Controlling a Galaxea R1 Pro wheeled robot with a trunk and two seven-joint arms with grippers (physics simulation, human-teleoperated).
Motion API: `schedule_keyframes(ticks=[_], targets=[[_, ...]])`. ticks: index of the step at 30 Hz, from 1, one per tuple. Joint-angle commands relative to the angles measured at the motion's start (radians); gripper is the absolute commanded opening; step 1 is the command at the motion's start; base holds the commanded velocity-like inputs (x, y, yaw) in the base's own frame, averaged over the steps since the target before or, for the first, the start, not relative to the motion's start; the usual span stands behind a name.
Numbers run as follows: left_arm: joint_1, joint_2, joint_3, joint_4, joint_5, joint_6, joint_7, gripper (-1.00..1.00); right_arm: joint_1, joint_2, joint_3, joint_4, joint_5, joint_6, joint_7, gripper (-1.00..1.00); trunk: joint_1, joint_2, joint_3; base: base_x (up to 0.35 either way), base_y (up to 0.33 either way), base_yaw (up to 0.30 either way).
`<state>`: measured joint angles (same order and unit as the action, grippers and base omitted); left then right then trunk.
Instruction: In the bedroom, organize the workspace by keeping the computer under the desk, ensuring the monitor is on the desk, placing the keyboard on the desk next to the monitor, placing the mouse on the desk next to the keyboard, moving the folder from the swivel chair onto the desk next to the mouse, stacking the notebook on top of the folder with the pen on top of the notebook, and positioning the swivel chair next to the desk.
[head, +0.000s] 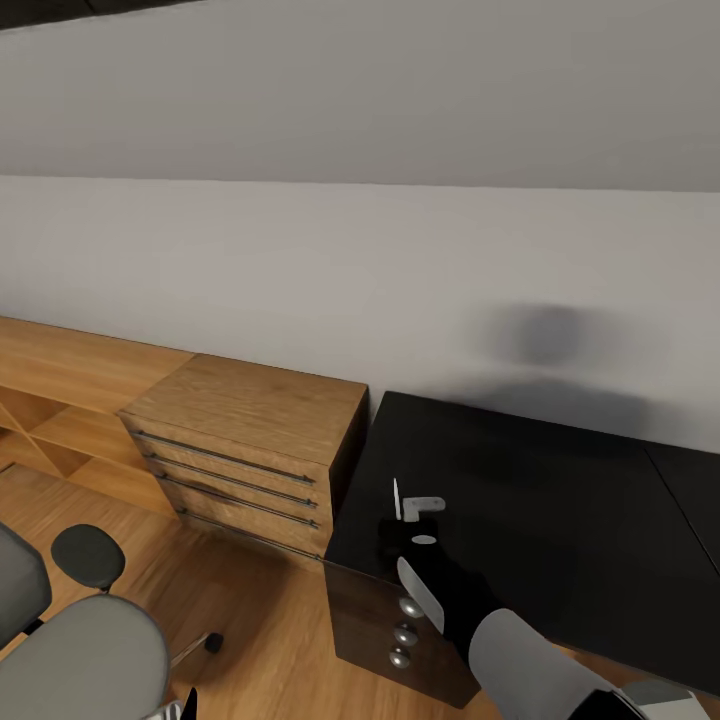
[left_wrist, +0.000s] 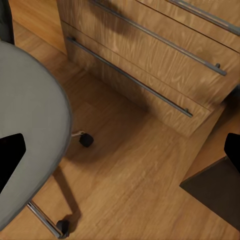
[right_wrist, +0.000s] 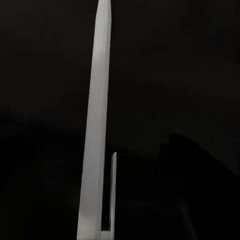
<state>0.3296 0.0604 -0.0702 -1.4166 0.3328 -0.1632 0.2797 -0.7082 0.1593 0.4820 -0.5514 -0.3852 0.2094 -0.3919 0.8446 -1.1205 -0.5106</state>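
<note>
The glossy black desk (head: 560, 500) fills the right of the head view, and the part of its top in view is bare. My right gripper (head: 402, 522) hovers over the desk's left end, shut on the pen (head: 396, 497), a thin white stick pointing up. In the right wrist view the pen (right_wrist: 97, 125) runs lengthwise against the dark desk surface. The grey swivel chair (head: 90, 650) stands on the floor at the lower left, apart from the desk. My left gripper (left_wrist: 120, 155) hangs open above the floor beside the chair seat (left_wrist: 30, 125), with nothing between its fingers.
A light wooden chest of drawers (head: 250, 450) stands against the wall just left of the desk, with low wooden shelving (head: 60, 400) further left. The desk's drawer front with round silver knobs (head: 405, 632) faces the plank floor (head: 260, 620). Chair casters (left_wrist: 86, 139) rest near the chest.
</note>
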Motion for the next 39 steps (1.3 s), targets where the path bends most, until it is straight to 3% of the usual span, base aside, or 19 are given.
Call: schedule_keyframes(ticks=[1, 13, 21, 36, 39], targets=[[0.0, 0.001, -0.003, -0.001, 0.009, -0.005, 0.006, 1.0, -0.001, -0.001, 0.006, 0.023, -0.006, 0.011, -0.01, -1.0, 0.0, 0.0, -0.001, 0.0, 0.0, 0.0], [0.0, 0.002, -0.004, -0.001, 0.009, -0.004, 0.006, 1.0, -0.001, -0.001, 0.006, 0.019, -0.008, 0.012, -0.012, -1.0, 0.0, 0.0, -0.001, 0.0, 0.0, 0.0], [-0.001, 0.002, -0.003, -0.001, 0.009, -0.004, 0.006, 1.0, -0.001, 0.002, -0.011, 0.01, -0.011, 0.074, -0.015, -1.0, 0.0, 0.0, -0.001, 0.0, 0.0, 0.0], [0.0, 0.001, -0.004, -0.001, 0.009, -0.003, 0.006, 1.0, -0.001, 0.002, -0.018, 0.008, -0.013, 0.099, -0.015, -1.0, 0.0, 0.0, -0.001, 0.0, 0.0, 0.0], [0.0, 0.001, -0.004, -0.001, 0.009, -0.003, 0.006, 1.0, -0.001, 0.002, -0.078, 0.008, -0.012, 0.116, -0.016, -1.0, 0.0, 0.0, -0.001, 0.0, 0.0, 0.0]])
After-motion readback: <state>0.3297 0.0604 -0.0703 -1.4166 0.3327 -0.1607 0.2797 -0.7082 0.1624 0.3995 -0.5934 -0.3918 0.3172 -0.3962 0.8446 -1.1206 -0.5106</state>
